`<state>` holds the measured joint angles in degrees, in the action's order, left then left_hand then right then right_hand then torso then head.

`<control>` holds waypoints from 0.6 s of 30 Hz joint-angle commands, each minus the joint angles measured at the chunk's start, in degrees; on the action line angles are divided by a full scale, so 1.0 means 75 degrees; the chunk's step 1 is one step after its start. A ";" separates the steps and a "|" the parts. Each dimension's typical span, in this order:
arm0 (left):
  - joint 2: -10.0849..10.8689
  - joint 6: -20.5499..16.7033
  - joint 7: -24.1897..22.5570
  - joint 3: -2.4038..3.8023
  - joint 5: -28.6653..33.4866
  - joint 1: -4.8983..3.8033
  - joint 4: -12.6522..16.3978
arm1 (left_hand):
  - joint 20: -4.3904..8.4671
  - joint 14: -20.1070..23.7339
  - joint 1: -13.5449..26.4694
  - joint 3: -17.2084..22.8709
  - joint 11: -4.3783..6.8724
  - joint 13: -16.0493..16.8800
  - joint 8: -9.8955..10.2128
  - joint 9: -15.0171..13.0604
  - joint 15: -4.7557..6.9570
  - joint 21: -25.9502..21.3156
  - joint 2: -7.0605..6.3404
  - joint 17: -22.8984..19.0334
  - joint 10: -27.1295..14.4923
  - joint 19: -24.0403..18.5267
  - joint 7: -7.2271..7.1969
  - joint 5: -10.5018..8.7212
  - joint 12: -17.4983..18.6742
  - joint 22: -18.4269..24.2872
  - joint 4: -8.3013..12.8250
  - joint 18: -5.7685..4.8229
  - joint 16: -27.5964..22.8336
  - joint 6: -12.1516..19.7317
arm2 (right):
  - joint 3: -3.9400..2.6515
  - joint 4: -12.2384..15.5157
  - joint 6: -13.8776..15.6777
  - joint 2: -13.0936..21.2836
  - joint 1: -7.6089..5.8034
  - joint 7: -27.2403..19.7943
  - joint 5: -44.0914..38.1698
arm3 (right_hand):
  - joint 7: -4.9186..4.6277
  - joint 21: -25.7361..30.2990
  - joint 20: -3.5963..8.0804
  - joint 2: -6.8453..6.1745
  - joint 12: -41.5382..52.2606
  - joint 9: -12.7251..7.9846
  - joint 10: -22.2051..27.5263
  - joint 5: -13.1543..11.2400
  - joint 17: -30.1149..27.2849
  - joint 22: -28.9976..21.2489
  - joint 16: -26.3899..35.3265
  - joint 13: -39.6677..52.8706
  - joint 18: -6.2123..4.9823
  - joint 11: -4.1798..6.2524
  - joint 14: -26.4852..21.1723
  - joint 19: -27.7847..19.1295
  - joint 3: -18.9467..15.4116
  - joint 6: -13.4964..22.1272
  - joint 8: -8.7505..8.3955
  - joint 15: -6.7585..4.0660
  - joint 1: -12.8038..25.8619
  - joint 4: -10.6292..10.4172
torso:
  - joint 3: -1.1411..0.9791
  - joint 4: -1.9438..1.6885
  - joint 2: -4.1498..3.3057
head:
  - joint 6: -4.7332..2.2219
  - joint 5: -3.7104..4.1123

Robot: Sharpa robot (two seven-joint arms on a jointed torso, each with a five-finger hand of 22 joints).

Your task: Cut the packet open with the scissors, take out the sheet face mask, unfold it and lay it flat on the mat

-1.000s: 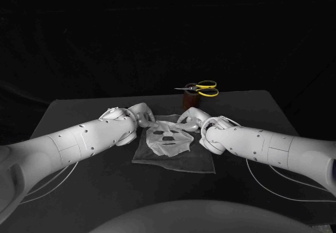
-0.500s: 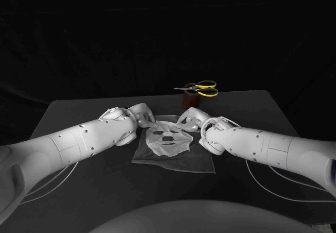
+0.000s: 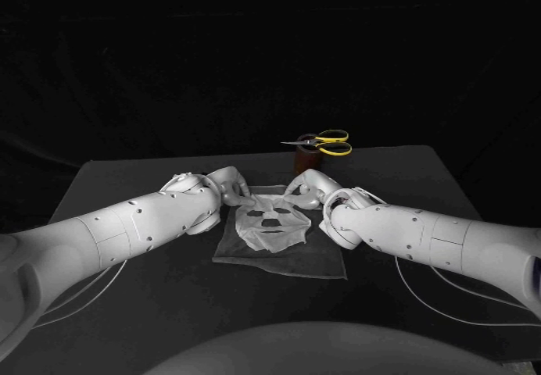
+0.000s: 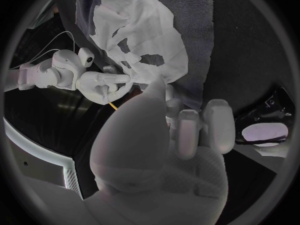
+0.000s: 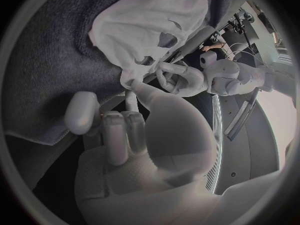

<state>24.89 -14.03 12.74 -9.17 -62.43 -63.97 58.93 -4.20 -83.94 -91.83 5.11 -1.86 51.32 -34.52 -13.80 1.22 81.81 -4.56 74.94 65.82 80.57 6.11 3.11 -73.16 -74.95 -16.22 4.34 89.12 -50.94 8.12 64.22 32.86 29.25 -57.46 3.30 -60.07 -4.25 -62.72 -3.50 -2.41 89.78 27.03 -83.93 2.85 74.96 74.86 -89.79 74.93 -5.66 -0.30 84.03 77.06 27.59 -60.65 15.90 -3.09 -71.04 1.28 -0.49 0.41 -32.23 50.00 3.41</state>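
Note:
The white sheet mask (image 3: 270, 226) lies unfolded on the grey mat (image 3: 293, 262), its eye and mouth holes facing up. My left hand (image 3: 229, 183) pinches the mask's far left corner, and my right hand (image 3: 306, 187) pinches its far right corner. In the left wrist view, my left hand (image 4: 181, 130) reaches the edge of the mask (image 4: 144, 30), with the right hand (image 4: 103, 85) pinching beside it. The right wrist view has my right hand (image 5: 125, 130) at the edge of the mask (image 5: 150, 25), opposite the left hand (image 5: 187, 80). Yellow-handled scissors (image 3: 321, 142) rest on a brown holder (image 3: 306, 162) behind the hands.
The mat (image 4: 187, 5) sits in the middle of the black table (image 3: 135, 297), its near edge toward me. The holder with the scissors stands close behind my right hand near the table's far edge. White cables (image 3: 439, 301) hang under both forearms.
My right hand has shifted slightly toward the far side at the mask's corner. The left hand and the mask look the same.

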 commanded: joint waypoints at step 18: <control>-0.0089 -0.0278 -0.0231 -0.0228 0.0162 0.0000 -0.0126 | 0.0106 -0.0753 0.0462 0.4041 0.0053 0.0974 -0.0374 -0.0308 0.0152 0.0143 -0.0813 0.1821 0.0830 0.0152 -0.0058 -0.0033 -0.0215 -0.0323 0.0674 -0.0148 0.0043 -0.0344 | -0.0005 -0.0186 0.0111 -0.0048 -0.0016 -0.0095 -0.0002 | 0.0023 0.0055 0.0105 0.0254 0.0030 0.0123 -0.0809 -0.0009 0.2006 -0.0027 -0.0028 0.2010 -0.0033 0.0081 0.0795 -0.0020 0.0337 -0.0099 0.0152 -0.0078 -0.0064 0.0053 | -0.0005 0.0010 -0.0003 | 0.0000 -0.0012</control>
<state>24.33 -14.95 11.89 -10.79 -61.98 -64.05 58.15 -3.48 -84.37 -89.92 34.30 -1.73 58.31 -37.12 -14.40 2.23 82.65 -10.32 74.94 71.41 81.30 5.69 2.65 -74.70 -74.92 -11.43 4.32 89.10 -53.74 8.12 62.98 33.66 28.91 -57.51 2.74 -59.89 -4.06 -62.68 -3.06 -1.05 89.81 27.13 -84.13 2.63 74.90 74.72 -89.80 74.94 -5.62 -0.10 83.83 77.05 29.83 -61.13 16.78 -3.30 -71.36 1.74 -0.52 0.48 -32.23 50.00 3.27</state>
